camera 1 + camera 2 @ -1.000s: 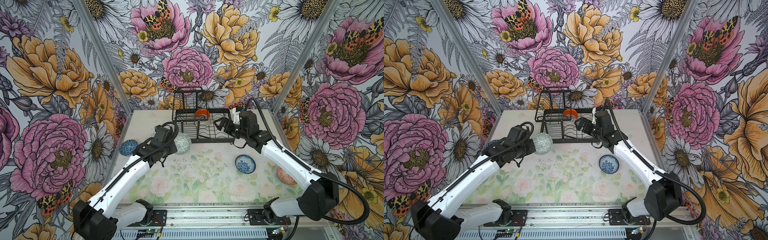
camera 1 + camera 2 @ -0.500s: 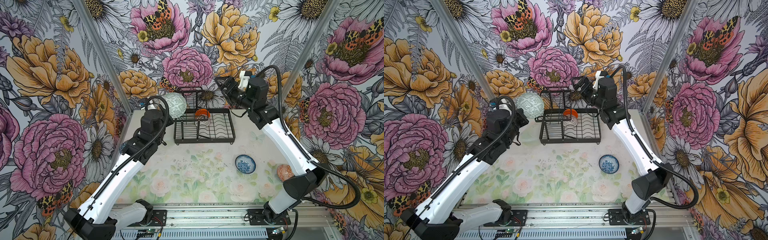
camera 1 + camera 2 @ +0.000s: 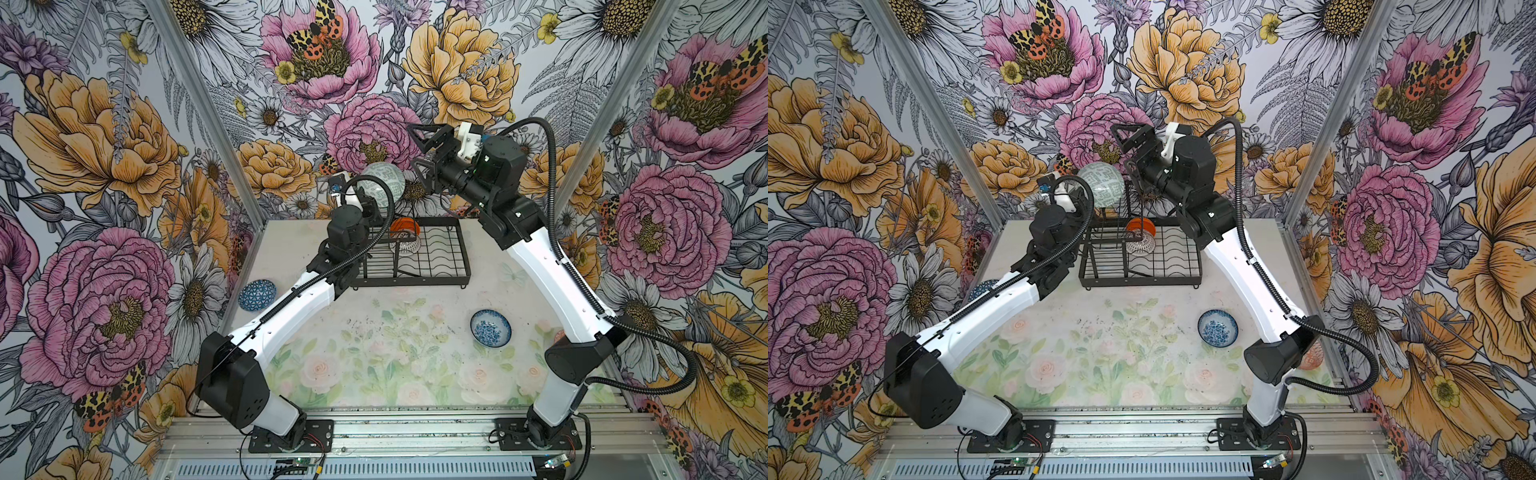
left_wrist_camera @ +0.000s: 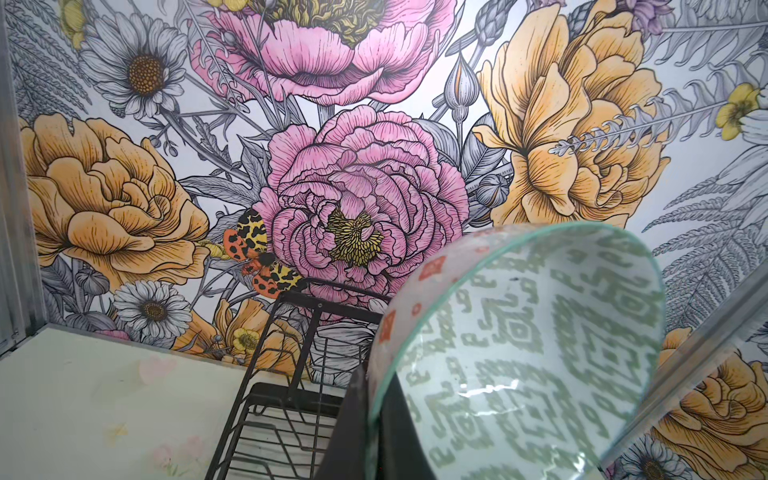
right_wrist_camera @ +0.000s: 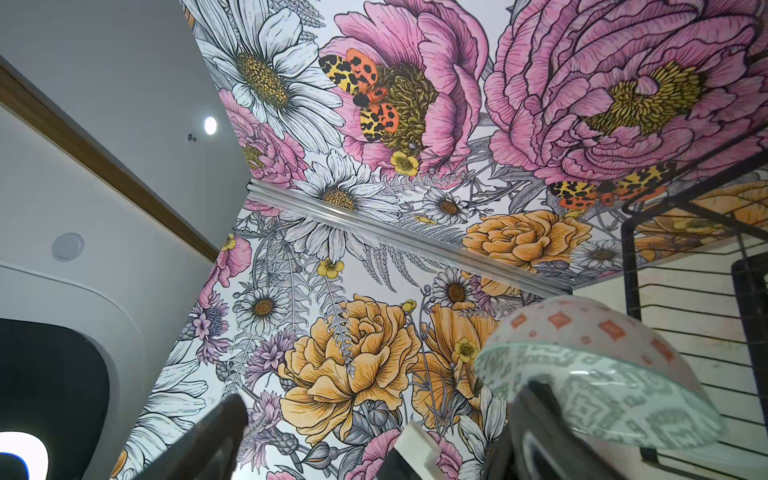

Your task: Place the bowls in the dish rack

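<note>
Grey-green bowl [image 3: 381,183] clamped at its rim by left end effector [image 3: 369,199], aloft by dish rack [image 3: 415,266]; right end effector [image 3: 418,150] spread wide, empty.

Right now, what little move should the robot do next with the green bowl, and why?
Probably ease the left pincer right so the green bowl nears the right pincer for a handover: it is gripped, tilted, high above the rack, and the right pincer is open.

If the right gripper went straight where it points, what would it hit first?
Probably the grey-green bowl, just ahead of one finger of the right gripper; between the open jaws only flowered wall shows. Depth unclear.
</note>
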